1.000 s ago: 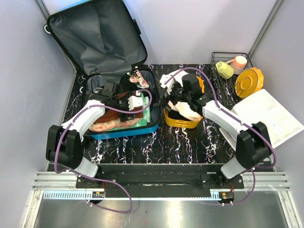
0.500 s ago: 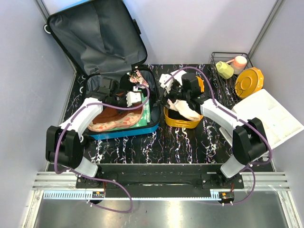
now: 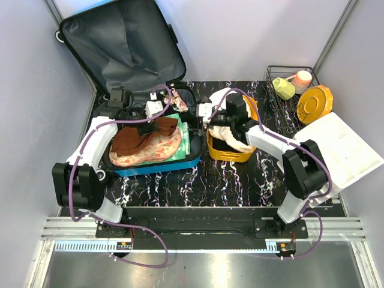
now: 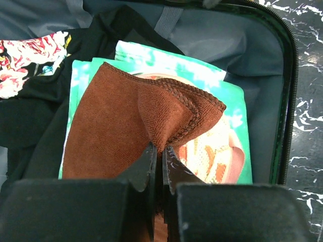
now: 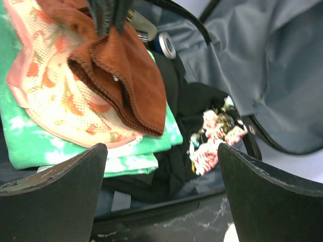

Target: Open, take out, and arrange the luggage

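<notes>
Stiff-shelled luggage [image 3: 120, 48] left of frame; inside, soft, light brown towel [image 4: 111, 136], pinched at raised fold by tight-shut left pincer [image 4: 161, 151]. Expect drape. Gaping, empty: right pincer [image 5: 161, 151].

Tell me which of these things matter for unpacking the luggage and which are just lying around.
Job: luggage, brown towel pinched in left claw, green cloth underneath.
Lying about: wire rack, green cup, orange disc, white tray.
</notes>
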`<action>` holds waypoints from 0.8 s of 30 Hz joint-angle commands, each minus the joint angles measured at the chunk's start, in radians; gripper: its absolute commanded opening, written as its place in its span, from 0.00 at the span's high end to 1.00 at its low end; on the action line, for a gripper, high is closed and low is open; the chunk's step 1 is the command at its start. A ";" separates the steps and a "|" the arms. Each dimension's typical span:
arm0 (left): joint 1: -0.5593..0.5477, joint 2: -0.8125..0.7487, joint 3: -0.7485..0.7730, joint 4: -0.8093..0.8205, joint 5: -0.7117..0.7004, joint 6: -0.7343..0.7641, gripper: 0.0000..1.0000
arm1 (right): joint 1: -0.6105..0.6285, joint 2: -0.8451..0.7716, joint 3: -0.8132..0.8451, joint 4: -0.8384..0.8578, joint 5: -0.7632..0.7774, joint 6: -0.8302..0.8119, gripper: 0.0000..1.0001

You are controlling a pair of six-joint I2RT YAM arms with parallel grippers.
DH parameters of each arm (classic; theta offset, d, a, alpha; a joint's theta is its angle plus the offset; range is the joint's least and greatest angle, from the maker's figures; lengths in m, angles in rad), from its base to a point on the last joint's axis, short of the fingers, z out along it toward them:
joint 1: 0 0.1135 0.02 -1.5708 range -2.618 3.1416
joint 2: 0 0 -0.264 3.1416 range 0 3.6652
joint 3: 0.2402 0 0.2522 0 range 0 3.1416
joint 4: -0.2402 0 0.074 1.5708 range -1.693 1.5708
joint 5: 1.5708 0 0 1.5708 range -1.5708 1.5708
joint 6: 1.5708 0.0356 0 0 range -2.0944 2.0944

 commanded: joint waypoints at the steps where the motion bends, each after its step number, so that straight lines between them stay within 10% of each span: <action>1: 0.024 0.004 0.050 -0.041 0.110 -0.009 1.00 | 0.035 0.068 0.031 0.106 -0.152 -0.127 0.00; 14: 0.064 -0.002 0.062 -0.043 0.136 -0.027 1.00 | 0.140 0.252 0.226 0.115 -0.162 -0.061 0.00; 24: 0.071 -0.048 0.037 -0.048 0.152 -0.038 1.00 | 0.149 0.360 0.382 0.235 0.009 0.129 0.56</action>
